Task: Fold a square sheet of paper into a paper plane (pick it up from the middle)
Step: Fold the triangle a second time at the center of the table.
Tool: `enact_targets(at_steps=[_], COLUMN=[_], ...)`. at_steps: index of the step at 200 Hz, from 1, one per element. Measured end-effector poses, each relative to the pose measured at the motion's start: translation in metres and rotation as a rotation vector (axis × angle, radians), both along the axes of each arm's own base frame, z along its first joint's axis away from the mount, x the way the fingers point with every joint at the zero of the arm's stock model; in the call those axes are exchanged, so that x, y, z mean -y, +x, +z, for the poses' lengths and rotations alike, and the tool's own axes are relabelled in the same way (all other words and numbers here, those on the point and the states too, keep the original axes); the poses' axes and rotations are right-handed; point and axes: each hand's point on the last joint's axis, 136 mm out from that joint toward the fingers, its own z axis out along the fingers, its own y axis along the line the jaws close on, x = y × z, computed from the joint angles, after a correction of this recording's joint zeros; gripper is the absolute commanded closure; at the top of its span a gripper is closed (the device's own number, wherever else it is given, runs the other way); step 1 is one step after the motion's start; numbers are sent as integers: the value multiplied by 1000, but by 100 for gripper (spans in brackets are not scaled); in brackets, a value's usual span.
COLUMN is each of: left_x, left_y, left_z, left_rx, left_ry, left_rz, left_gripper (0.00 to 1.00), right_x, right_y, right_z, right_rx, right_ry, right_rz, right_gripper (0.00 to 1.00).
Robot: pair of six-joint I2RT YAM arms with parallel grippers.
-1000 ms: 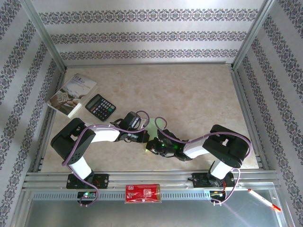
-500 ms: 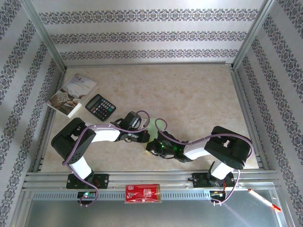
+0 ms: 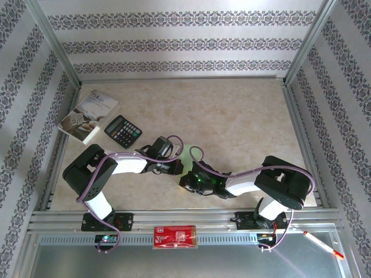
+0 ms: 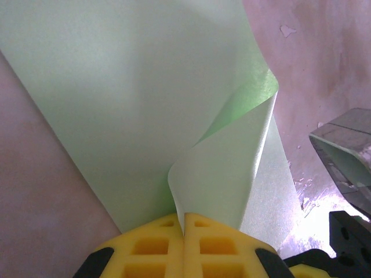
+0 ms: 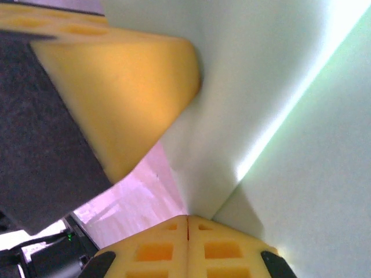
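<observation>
The square sheet of paper [image 3: 185, 157] is light green and shows as a sliver between the two wrists near the table's front middle. In the left wrist view the paper [image 4: 127, 98] has one part curled over into a standing flap [image 4: 232, 174]. My left gripper [image 4: 184, 223] is shut, with the flap's edge pinched between its yellow pads. My right gripper [image 5: 187, 223] is shut too, on a creased edge of the paper [image 5: 278, 116]. The left gripper's yellow finger [image 5: 127, 87] sits close above it. Seen from the top, the left gripper [image 3: 174, 168] and the right gripper [image 3: 184, 180] almost touch.
A black calculator [image 3: 123, 131] and a grey-white booklet [image 3: 88, 117] lie at the back left. A red packet [image 3: 175, 237] and a pen [image 3: 323, 244] rest on the metal front rail. Metal frame posts and patterned walls border the table [image 3: 243, 116].
The right arm's elbow has swung a little to the right and its wrist has edged left and nearer. The left arm holds still, and both grippers stay shut on the paper.
</observation>
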Motion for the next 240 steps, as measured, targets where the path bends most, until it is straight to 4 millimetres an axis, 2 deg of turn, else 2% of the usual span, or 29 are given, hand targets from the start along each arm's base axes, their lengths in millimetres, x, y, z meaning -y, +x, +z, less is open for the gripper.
enact_targets(at_steps=[24, 52, 72, 138, 174, 240], left_x=[0, 0, 0, 2, 2, 1], left_y=[0, 0, 0, 2, 2, 0], left_z=[0, 0, 0, 1, 2, 4], left_rx=[0, -2, -3, -4, -11, -25], left_ry=[0, 2, 3, 2, 5, 15], left_rz=[0, 0, 0, -1, -2, -2], left_gripper=[100, 100, 100, 100, 100, 100], right_x=[4, 16, 23, 29, 51, 53], right_y=[4, 21, 28, 22, 19, 21], right_z=[12, 32, 36, 15, -5, -4], right_rx=[18, 66, 86, 62, 37, 54], right_ry=[11, 29, 22, -41, -94, -61], right_rz=[4, -28, -42, -25, -58, -56], right_gripper=[97, 98, 97, 98, 98, 99])
